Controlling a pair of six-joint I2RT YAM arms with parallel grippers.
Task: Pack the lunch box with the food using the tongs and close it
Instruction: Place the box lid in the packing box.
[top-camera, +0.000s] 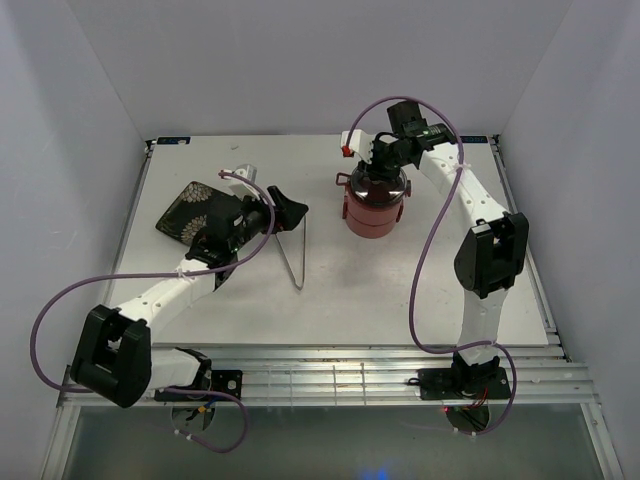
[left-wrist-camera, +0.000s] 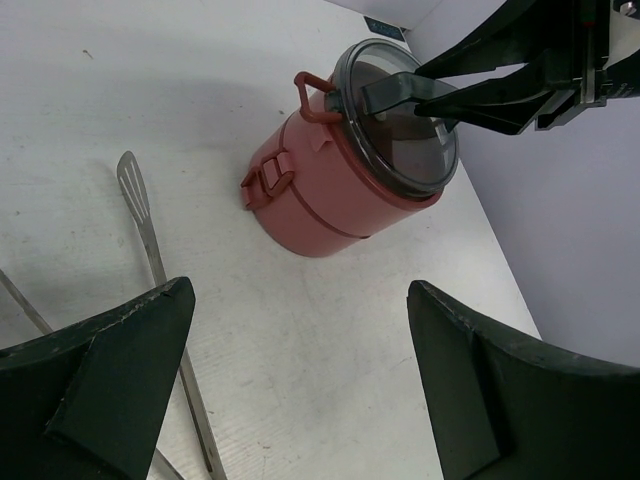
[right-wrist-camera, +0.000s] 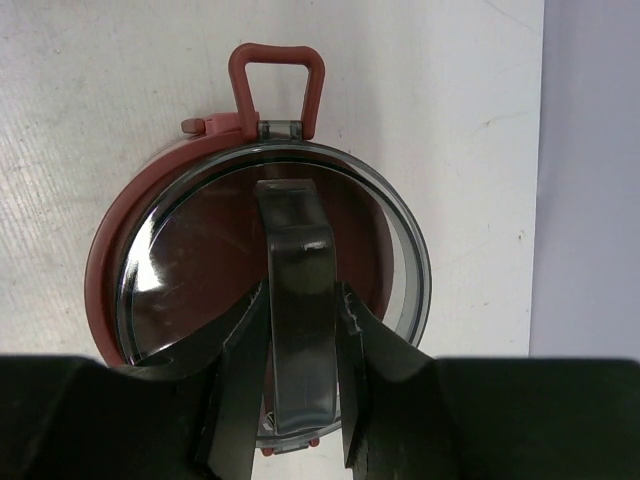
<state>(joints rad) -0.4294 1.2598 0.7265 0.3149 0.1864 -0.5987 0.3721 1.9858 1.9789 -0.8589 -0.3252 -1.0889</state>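
Note:
The dusty-red lunch box (top-camera: 372, 212) stands stacked at the back middle of the table. A smoky clear lid (right-wrist-camera: 200, 270) lies over its top. My right gripper (right-wrist-camera: 301, 292) is shut on the lid's grey handle strap (right-wrist-camera: 298, 250); the left wrist view shows the same grip from the side, with the right gripper (left-wrist-camera: 400, 97) on the strap. The silver tongs (top-camera: 295, 252) lie flat on the table left of the box. My left gripper (left-wrist-camera: 300, 290) hovers open above bare table, next to the tongs (left-wrist-camera: 150, 230). No food is in view.
A dark square floral plate (top-camera: 185, 210) sits at the left, partly under the left arm. A red latch loop (right-wrist-camera: 277, 80) sticks out at the box's left side. The back wall rises close behind the box.

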